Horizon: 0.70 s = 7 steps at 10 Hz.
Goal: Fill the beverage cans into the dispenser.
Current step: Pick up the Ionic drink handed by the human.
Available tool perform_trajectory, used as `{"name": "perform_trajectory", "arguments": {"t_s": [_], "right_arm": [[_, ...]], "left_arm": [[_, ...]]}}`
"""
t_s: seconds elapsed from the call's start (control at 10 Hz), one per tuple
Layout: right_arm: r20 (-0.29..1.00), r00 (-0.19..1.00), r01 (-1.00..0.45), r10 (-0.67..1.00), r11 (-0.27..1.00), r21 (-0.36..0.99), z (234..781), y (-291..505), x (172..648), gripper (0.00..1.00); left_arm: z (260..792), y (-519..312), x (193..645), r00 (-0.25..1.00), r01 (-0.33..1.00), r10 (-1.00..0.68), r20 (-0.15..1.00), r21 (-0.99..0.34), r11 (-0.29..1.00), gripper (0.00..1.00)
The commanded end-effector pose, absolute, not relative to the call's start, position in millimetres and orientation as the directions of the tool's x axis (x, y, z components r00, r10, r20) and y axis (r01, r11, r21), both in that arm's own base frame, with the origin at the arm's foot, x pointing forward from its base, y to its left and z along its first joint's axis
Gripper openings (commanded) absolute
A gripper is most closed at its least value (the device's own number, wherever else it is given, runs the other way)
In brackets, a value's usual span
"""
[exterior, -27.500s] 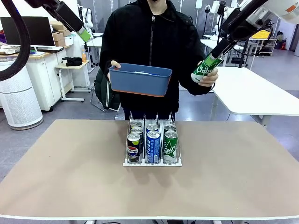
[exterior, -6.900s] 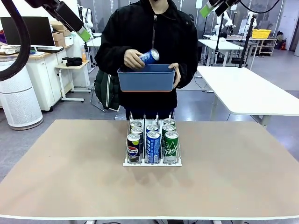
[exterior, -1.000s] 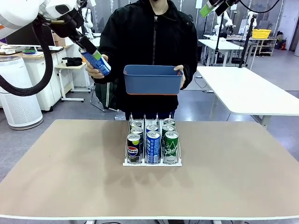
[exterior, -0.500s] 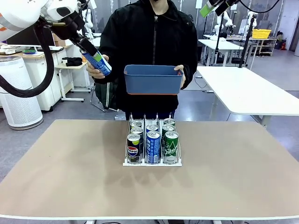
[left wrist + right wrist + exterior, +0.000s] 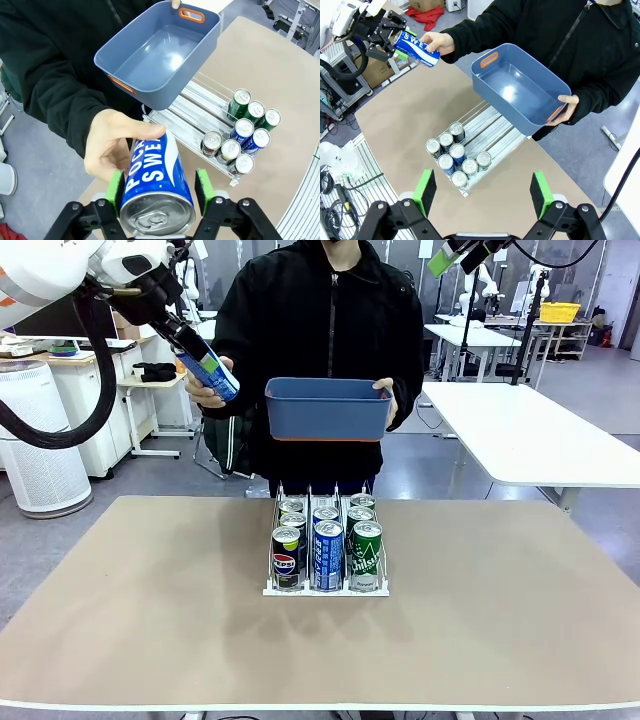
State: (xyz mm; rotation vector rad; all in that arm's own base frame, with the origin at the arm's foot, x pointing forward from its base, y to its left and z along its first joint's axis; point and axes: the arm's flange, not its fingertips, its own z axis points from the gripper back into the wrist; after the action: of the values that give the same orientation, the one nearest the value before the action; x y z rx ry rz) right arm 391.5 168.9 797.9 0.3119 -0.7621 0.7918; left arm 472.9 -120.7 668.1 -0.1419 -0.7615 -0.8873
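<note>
Left gripper (image 5: 159, 187) now clamped on blue can (image 5: 156, 186), person's hand (image 5: 116, 145) holding it

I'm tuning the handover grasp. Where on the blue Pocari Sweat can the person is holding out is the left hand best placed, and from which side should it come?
On the upper body of the blue Pocari Sweat can, approached end-on from its silver top, pads on opposite sides of the round wall. The person's hand wraps the lower part, leaving the top end free; that is how the left hand has it.
</note>
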Motion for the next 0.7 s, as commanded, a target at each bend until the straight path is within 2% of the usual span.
{"name": "perform_trajectory", "arguments": {"t_s": [0.0,0.1,0.2,0.3,0.4,0.5,0.6], "right_arm": [[0.718,0.459,-0.736,0.523,0.676,-0.022,798.1,168.2,391.0,1.00],[0.718,0.459,-0.736,0.523,0.676,-0.022,798.1,168.2,391.0,1.00],[0.718,0.459,-0.736,0.523,0.676,-0.022,798.1,168.2,391.0,1.00],[0.718,0.459,-0.736,0.523,0.676,-0.022,798.1,168.2,391.0,1.00],[0.718,0.459,-0.736,0.523,0.676,-0.022,798.1,168.2,391.0,1.00],[0.718,0.459,-0.736,0.523,0.676,-0.022,798.1,168.2,391.0,1.00],[0.718,0.459,-0.736,0.523,0.676,-0.022,798.1,168.2,391.0,1.00]], "left_arm": [[670.1,-118.7,471.6,0.395,0.731,-0.637,0.661,0.193,0.654,0.55],[670.2,-118.9,470.7,0.396,0.728,-0.636,0.662,0.196,0.657,0.20],[671.1,-119.7,470.5,0.394,0.726,-0.634,0.665,0.198,0.658,0.35],[672.3,-119.3,470.2,0.392,0.726,-0.636,0.665,0.200,0.657,0.00],[673.1,-119.6,470.4,0.393,0.728,-0.640,0.661,0.202,0.655,0.15],[673.5,-120.7,469.4,0.393,0.727,-0.644,0.656,0.207,0.654,0.00],[675.0,-120.9,468.6,0.392,0.730,-0.637,0.664,0.196,0.654,0.00]]}}
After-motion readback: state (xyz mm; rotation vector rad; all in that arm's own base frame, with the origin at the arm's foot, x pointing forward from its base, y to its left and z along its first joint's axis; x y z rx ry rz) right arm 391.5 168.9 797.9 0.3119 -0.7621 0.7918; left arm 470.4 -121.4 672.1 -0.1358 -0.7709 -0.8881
